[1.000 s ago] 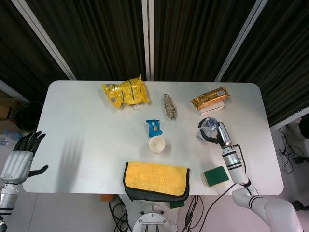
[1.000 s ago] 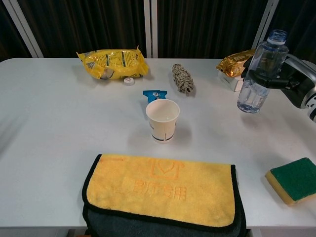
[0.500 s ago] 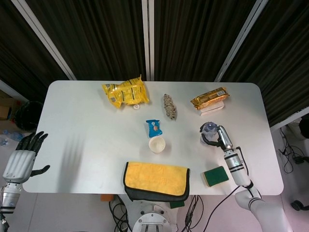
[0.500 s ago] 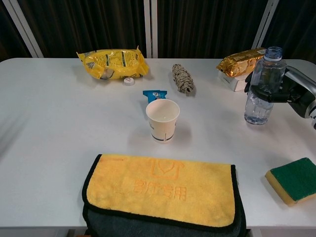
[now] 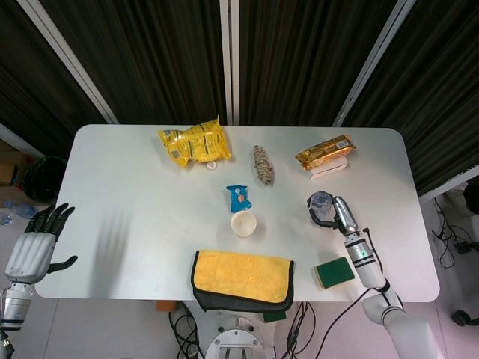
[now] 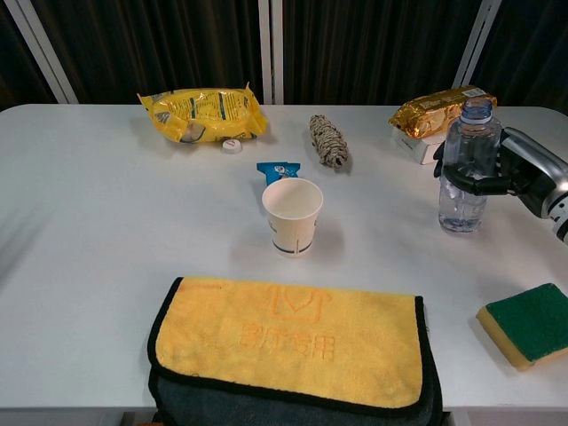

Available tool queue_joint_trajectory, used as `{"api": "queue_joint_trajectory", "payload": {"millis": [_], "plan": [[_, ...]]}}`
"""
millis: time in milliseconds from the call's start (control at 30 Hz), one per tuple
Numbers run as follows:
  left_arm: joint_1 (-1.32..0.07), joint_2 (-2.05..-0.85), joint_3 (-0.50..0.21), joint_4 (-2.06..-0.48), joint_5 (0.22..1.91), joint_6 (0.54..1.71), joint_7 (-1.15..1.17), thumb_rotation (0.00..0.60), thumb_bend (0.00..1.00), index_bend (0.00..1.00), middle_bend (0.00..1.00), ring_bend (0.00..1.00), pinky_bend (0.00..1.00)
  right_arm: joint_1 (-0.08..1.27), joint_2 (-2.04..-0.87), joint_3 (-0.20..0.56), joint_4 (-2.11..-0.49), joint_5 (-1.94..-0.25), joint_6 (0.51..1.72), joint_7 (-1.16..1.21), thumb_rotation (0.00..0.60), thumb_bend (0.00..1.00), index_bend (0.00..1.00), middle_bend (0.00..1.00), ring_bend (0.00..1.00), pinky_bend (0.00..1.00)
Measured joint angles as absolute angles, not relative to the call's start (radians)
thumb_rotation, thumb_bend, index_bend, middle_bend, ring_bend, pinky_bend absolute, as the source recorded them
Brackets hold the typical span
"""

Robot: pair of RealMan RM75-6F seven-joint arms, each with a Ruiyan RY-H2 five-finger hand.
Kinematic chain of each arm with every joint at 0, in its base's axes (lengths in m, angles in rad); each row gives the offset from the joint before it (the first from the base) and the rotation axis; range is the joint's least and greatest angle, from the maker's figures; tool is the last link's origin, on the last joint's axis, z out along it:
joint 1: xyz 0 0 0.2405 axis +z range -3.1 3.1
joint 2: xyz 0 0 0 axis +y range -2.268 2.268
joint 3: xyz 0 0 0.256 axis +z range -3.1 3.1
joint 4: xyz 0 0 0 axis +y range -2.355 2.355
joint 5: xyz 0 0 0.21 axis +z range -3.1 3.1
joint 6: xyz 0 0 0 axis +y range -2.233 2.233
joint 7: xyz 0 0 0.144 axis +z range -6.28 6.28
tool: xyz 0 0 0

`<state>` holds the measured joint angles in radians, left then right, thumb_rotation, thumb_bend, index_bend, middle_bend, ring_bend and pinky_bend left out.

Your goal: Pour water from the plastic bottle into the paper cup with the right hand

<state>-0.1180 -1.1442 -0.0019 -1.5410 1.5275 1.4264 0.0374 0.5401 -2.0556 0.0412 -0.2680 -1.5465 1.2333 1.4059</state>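
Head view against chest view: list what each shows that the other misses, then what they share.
Only the head view shows the left hand, fingers spread, holding nothing, off the table's left edge, and the whole table outline.

Only the chest view shows the plastic bottle from the side, upright, uncapped, with water in it, and the printed band on the paper cup.

Both show the right hand gripping the bottle, the cup, yellow towel, green sponge, yellow bag, gold packet and blue packet.
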Motion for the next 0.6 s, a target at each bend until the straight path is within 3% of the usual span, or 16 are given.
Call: {"api": "queue_joint_trajectory", "payload": {"millis": [433, 600], "plan": [[-0.117, -1.138, -0.005, -1.537, 1.517, 1.426, 0.03, 0.6, 0.09, 0.09, 0.06, 0.0, 0.12, 0.566, -2.087, 0.045, -0.239, -1.538, 1.175, 1.427, 0.6, 0.36, 0.8, 0.62, 0.44, 0.45], [-0.119, -1.141, -0.004, -1.535, 1.522, 1.425, 0.029, 0.6, 0.09, 0.09, 0.06, 0.0, 0.12, 0.559, -2.091, 0.038, -0.232, -1.544, 1.182, 1.426, 0.6, 0.27, 0.77, 0.61, 0.43, 0.43]]}}
